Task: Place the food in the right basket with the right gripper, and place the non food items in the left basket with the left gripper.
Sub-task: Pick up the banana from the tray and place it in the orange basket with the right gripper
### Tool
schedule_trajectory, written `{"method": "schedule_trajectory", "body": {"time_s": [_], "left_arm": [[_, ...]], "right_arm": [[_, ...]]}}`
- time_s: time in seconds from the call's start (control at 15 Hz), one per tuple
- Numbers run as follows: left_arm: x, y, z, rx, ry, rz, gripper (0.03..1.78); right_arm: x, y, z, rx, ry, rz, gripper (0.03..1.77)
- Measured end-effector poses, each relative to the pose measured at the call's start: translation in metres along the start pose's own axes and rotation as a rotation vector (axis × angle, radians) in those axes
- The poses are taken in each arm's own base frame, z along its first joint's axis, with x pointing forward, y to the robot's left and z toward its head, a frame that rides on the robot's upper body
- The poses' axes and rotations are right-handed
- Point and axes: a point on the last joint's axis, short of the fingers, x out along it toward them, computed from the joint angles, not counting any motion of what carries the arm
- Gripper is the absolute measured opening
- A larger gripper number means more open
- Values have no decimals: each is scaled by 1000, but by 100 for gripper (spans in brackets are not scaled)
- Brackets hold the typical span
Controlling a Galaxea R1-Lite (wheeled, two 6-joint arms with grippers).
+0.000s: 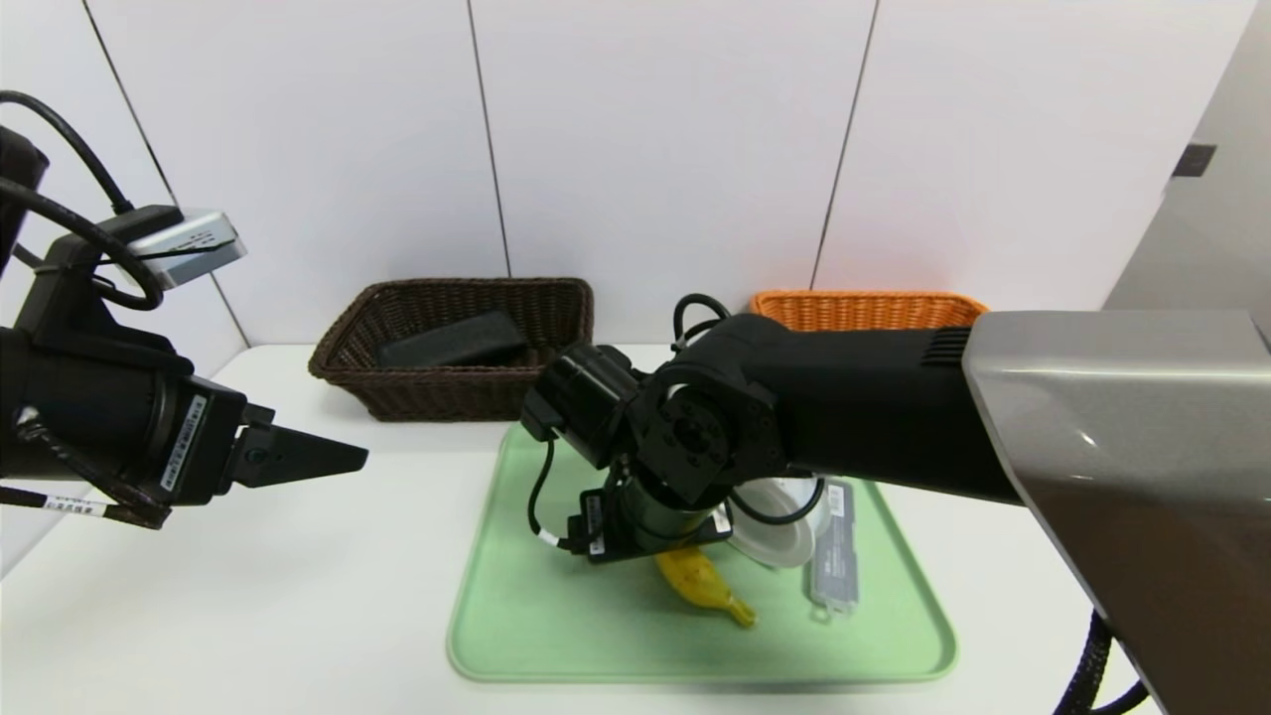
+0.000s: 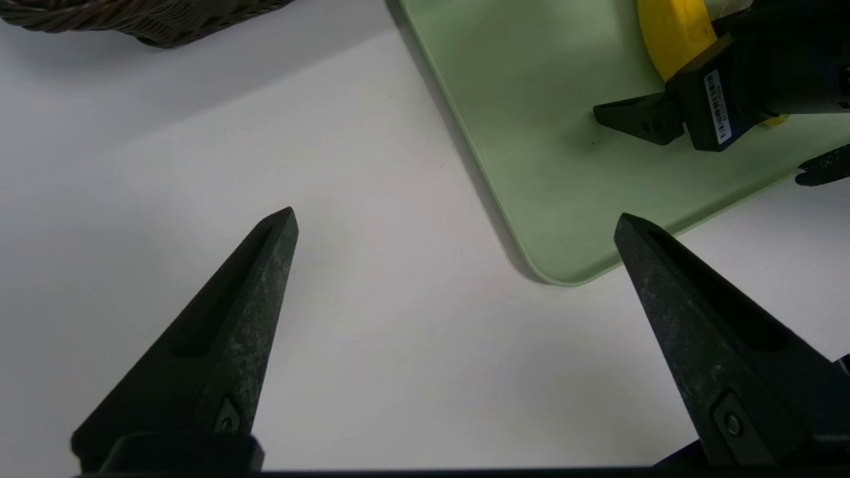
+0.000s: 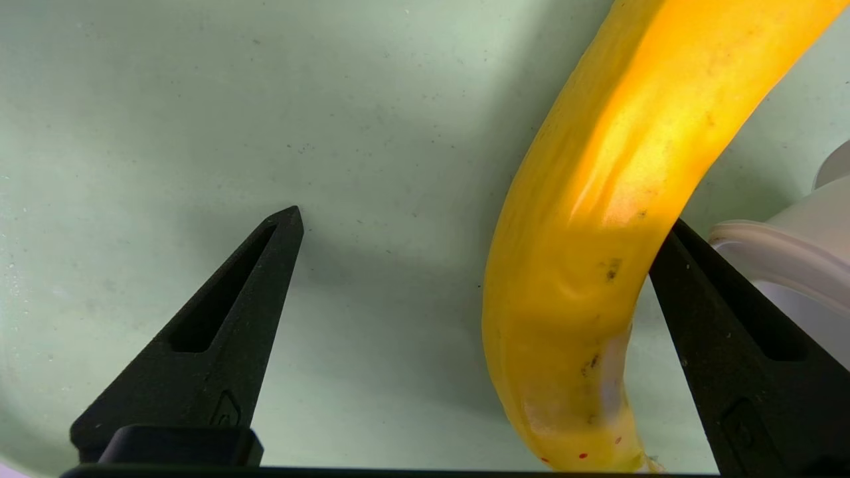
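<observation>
The smooth curved banana (image 3: 584, 265) is straddled on the matte green tray (image 1: 516, 616) by the right gripper (image 3: 478, 229), jaws apart; left gripper (image 2: 455, 216) jaws are spread over the desk (image 2: 199, 166).

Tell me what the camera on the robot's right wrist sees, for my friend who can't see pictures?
The right gripper hangs open just above a pale green plastic tray, with a curved yellow banana lying between its two black pointed fingers, close to one of them. A white round plastic container peeks in at one edge.
</observation>
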Motion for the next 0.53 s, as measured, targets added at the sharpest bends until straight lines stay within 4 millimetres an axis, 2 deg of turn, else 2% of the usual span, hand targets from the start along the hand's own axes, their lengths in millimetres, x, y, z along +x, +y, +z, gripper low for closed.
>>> {"method": "schedule_trajectory", "body": {"time_s": [0.07, 0.2, 0.33, 0.53], "left_arm": [[0, 0, 0, -1, 1, 0, 169], [1, 0, 0, 0, 2, 0, 169], [1, 0, 0, 0, 2, 0, 169], [1, 0, 0, -1, 2, 0, 169]], "right_arm": [[0, 0, 0, 0, 0, -1, 164], [0, 0, 0, -2, 0, -2, 129], [0, 1, -1, -2, 2, -1, 103], [-3, 1, -1, -6, 1, 6, 72]]}}
